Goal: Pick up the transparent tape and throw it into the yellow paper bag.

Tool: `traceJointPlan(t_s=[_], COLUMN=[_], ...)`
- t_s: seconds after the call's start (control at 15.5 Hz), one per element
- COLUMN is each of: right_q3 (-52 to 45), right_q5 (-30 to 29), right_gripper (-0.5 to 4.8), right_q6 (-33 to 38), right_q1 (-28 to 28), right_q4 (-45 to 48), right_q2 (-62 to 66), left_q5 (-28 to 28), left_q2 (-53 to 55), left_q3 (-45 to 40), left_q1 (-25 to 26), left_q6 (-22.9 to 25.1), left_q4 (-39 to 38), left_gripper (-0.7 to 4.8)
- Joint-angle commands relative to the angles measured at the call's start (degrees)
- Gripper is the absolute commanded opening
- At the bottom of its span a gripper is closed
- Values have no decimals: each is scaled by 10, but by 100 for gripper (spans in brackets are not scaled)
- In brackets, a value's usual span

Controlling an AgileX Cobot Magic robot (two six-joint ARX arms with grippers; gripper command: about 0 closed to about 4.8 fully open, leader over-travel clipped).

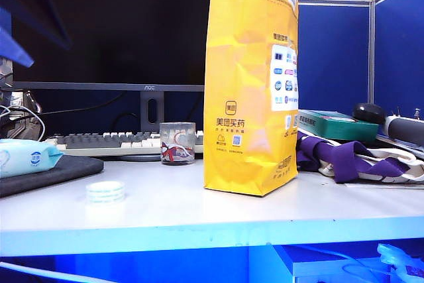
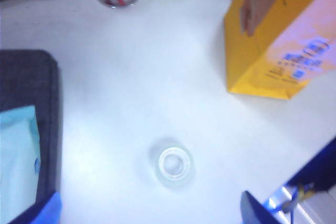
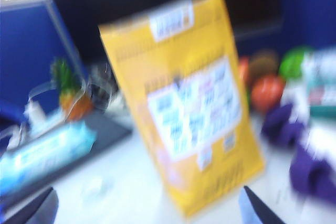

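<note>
None of the task is done yet, as far as the pictures show. The tape (image 1: 106, 191) lies flat on the white surface (image 1: 218, 213), untouched, out in front of the dark mat (image 1: 50, 171) and well to the left of the bag (image 1: 248, 97) in the exterior view. The bag stands upright, and its mouth looks open at the top.

The left gripper (image 2: 149, 211) hangs above the tape with its fingers spread wide; in the left wrist view the tape (image 2: 175, 165) sits between the two fingertips that show at the frame's edge, clearly below them and not touched. The right gripper (image 3: 149, 211) is also spread, empty, and faces the bag (image 3: 184, 103) from the side; that view is blurred.

Everything remains to be done: lowering onto the tape, closing on it, lifting it, carrying it over the bag's mouth and dropping it in. The left gripper looks best placed for the grasp.
</note>
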Motion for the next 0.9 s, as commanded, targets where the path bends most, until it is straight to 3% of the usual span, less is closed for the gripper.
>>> traceJointPlan(t_s=[0.06,0.32,0.52,0.65,0.78,0.9], right_q3=[35,156,265,289,289,289], right_q5=[-69,-152,-215,-261,-263,-240], right_gripper=[451,450,450,450,450,450], right_q6=[19,16,-15,-21,-46,-60], right_q1=[0,0,3,19,54,88], right_q4=[10,-10,-74,-95,-113,-120], right_q2=[72,222,363,429,478,509], left_q5=[49,40,-53,-59,-101,-106], left_q2=[1,11,57,103,131,136], left_q3=[16,16,17,19,19,19], left_q1=[-2,-45,-91,-92,-92,-92], left_q6=[30,52,56,46,47,47], left_q4=[-6,-14,-18,-39,-47,-38], left_gripper=[479,479,479,479,479,479])
